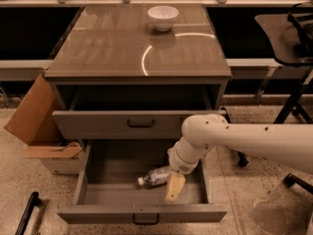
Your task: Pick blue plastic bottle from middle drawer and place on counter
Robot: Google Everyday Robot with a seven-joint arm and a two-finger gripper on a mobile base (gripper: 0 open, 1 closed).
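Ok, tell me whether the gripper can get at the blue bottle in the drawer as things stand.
Probably yes. The gripper hangs inside the open middle drawer, close beside the blue plastic bottle lying on its side; nothing else lies between them.

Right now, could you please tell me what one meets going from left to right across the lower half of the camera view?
cardboard box → blue plastic bottle, lying in the middle drawer → gripper, hanging over that drawer at the bottle's right end → white arm
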